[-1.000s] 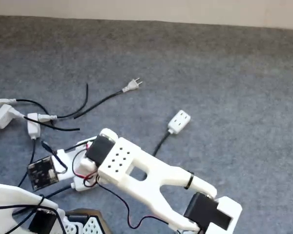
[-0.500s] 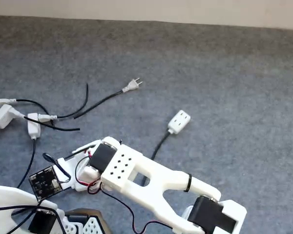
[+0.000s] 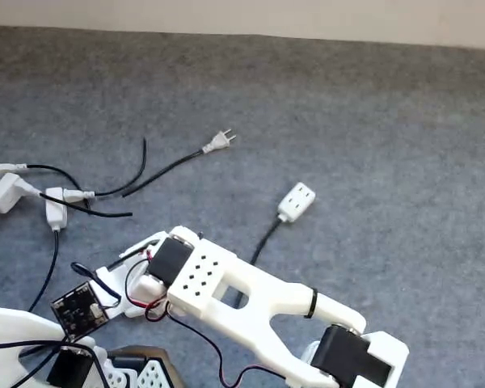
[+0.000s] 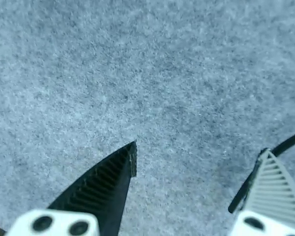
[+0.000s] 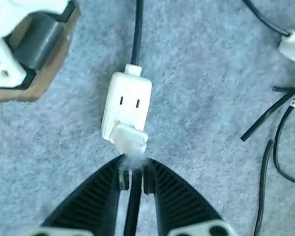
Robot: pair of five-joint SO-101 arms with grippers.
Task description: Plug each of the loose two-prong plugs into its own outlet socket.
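**Plug at the socket, not clearly home**

High view: a two-prong plug lies loose on the grey carpet, well apart from a free outlet socket.

Left wrist: the left end effector is spread over bare carpet.

Right wrist: the right end effector pinches a white plug at its cord end, against an outlet block. Next, I'd guess, comes a straight push.

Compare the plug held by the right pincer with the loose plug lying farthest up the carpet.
The held plug sits against the end of a white outlet block, prongs hidden. The loose plug lies apart from any socket, prongs bare. The right pincer grips the held plug just behind its body, while nothing touches the loose plug. Both are white with black cords.
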